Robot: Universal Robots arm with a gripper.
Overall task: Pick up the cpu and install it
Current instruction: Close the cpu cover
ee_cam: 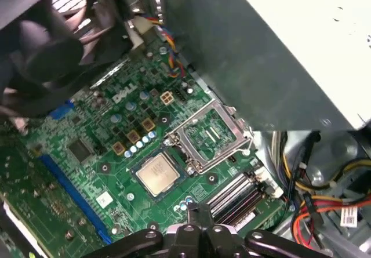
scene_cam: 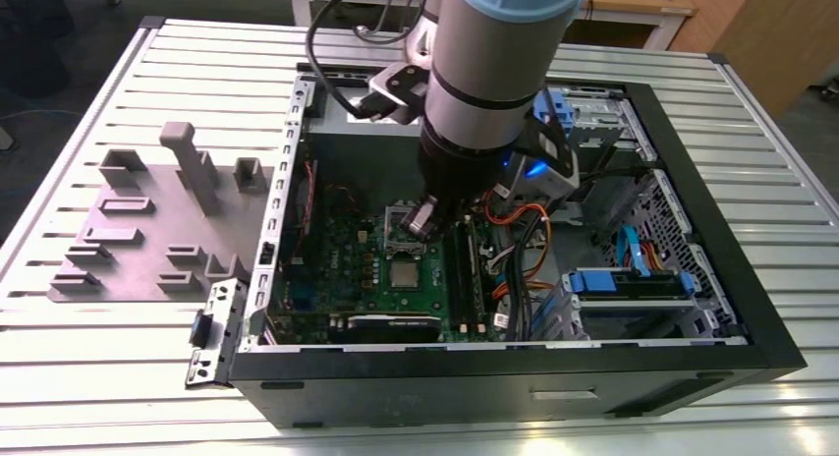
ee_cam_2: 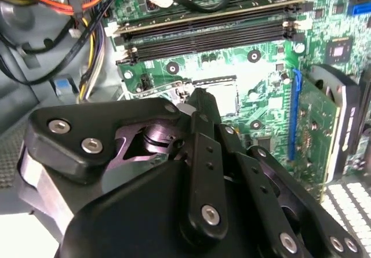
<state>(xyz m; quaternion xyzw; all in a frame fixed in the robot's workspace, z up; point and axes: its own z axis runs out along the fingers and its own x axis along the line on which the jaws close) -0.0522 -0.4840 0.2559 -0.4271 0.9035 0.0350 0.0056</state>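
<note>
The cpu [ee_cam: 157,174] is a small silver-grey square that lies flat in its socket on the green motherboard [ee_cam: 87,124]. It also shows in the exterior view as the cpu [scene_cam: 404,275], in the middle of the open computer case [scene_cam: 525,377]. Beside it the socket's metal retention frame [ee_cam: 208,133] stands hinged open. My gripper [ee_cam: 200,210] hovers a little above the board, beside the cpu and apart from it. Its fingers [ee_cam_2: 200,104] are shut together and hold nothing. Seen from outside, my gripper [scene_cam: 422,220] hangs over the board just behind the cpu.
Black memory slots [ee_cam: 237,191] run next to the socket. Orange and black cables [scene_cam: 518,230] and blue drive bays [scene_cam: 630,279] crowd the case on the exterior view's right. A grey-purple moulded plate [scene_cam: 157,230] with upright blocks lies on the slatted metal table [scene_cam: 105,377].
</note>
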